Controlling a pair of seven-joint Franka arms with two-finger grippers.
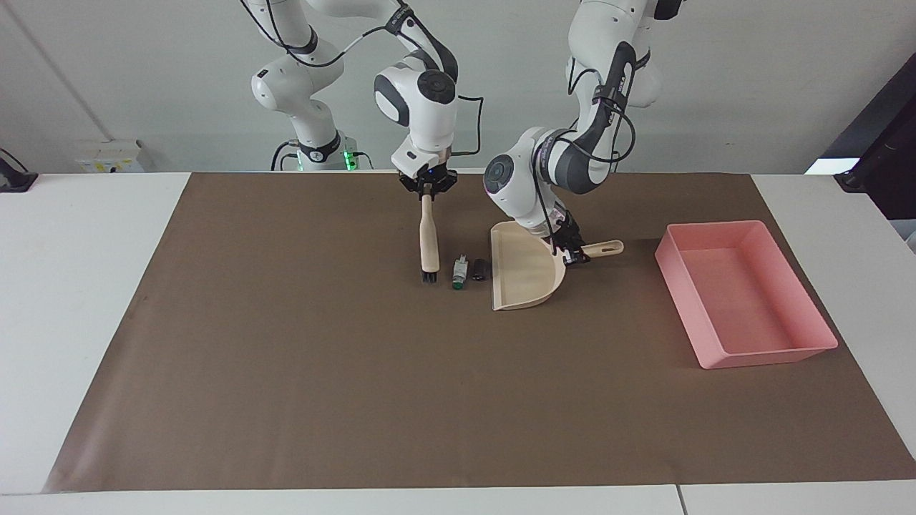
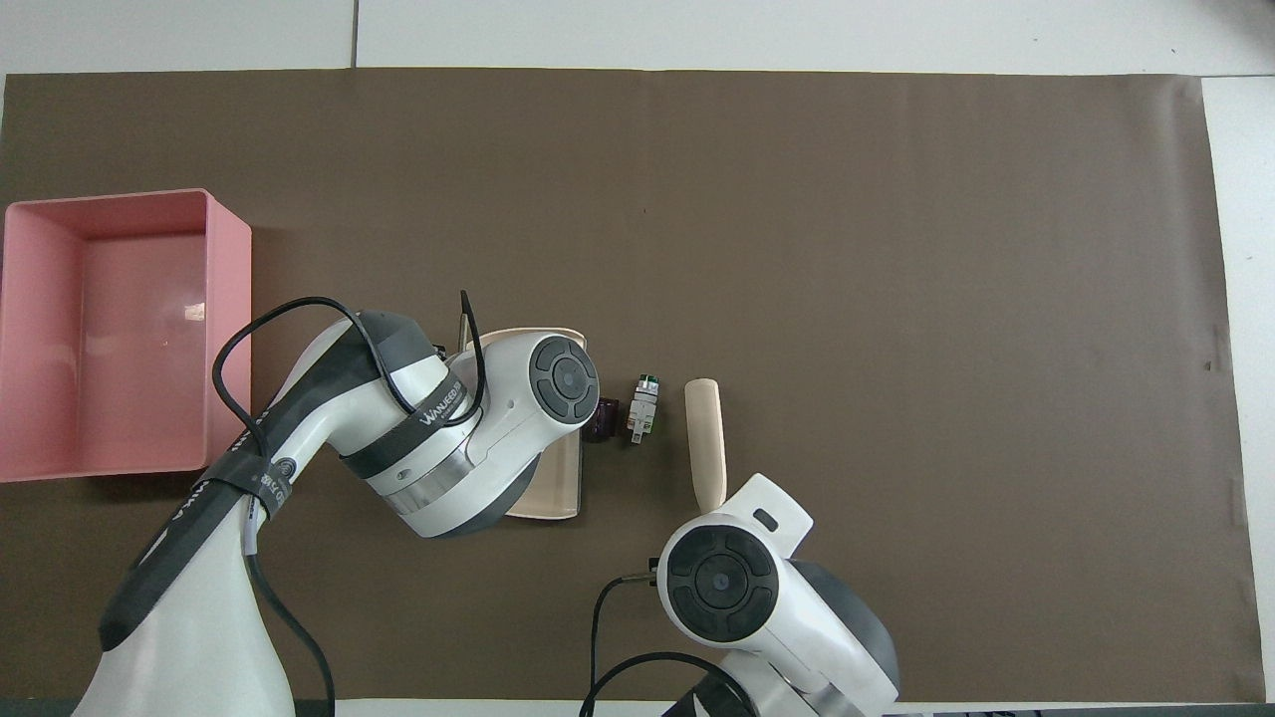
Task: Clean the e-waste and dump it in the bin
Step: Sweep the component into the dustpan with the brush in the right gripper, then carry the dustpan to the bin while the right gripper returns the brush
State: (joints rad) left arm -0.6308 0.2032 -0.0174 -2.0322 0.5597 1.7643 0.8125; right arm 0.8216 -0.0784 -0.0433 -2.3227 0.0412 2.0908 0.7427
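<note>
The right gripper [image 1: 427, 187] has its jaws clenched on the handle of the brush [image 1: 429, 243], whose bristles hang just beside the white part [image 1: 458, 272] and the dark part [image 1: 479, 269], mid-counter. The left gripper [image 1: 570, 252] grips the dustpan [image 1: 522, 275] by its handle, its mouth beside the dark part. The pink bin [image 1: 744, 300] sits toward the left arm's edge. The left arm's band reads "WANJEED" [image 2: 426, 408].
</note>
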